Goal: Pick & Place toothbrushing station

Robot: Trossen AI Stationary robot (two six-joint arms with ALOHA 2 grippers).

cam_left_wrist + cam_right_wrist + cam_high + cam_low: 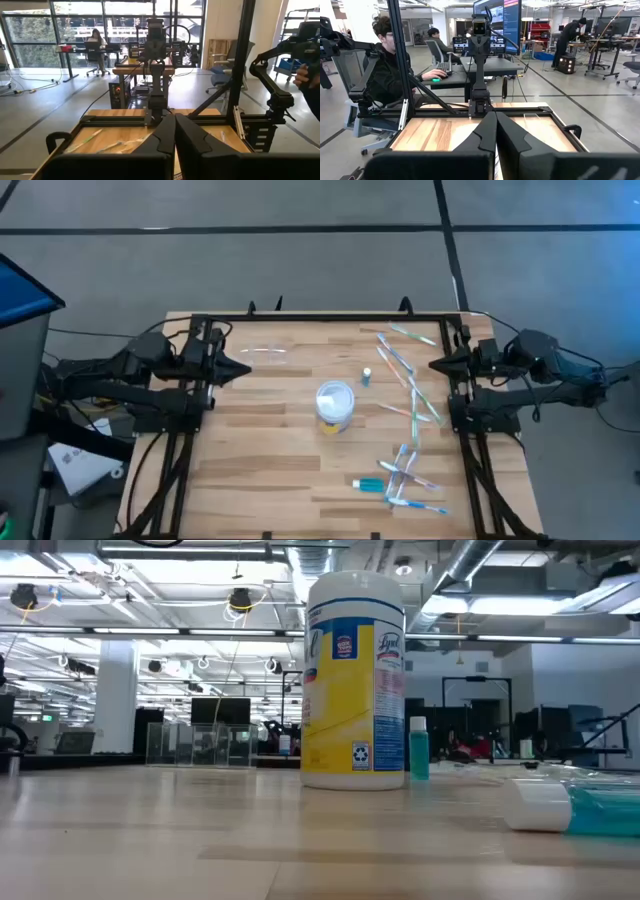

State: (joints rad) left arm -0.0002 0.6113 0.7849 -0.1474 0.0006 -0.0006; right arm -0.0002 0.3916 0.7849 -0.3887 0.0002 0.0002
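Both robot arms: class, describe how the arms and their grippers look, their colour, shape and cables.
Both arms are black and jointed. The left gripper and right gripper each taper to two dark, pointed fingers. Thin black cables trail from the arm bases.

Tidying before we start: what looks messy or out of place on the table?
Toothbrushes lie scattered along the right side, several crossing, and a teal tube lies flat among them. The see-through station sits empty, upper left.

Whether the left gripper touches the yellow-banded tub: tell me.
Apart. The high view shows bare table between the left gripper and the tub.
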